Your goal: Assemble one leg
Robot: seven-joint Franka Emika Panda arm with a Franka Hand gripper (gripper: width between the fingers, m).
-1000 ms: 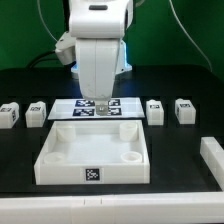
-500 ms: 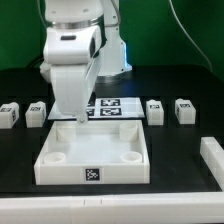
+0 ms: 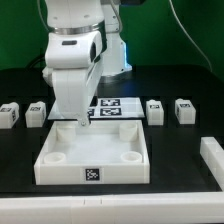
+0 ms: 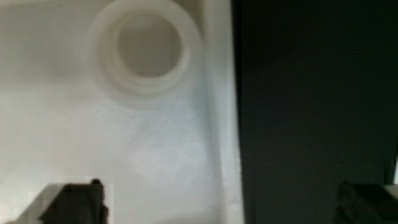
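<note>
While the gripper (image 3: 82, 122) hangs wide open and empty over the tray (image 3: 60, 172) corner, the nearest leg (image 3: 36, 111) lies just toward the exterior view's left.

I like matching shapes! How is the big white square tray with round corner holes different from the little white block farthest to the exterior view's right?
The big white square tray is far bigger than the little white block. The tray is hollow with round corner sockets; the block looks solid. Both are white and carry a black-and-white tag.
</note>
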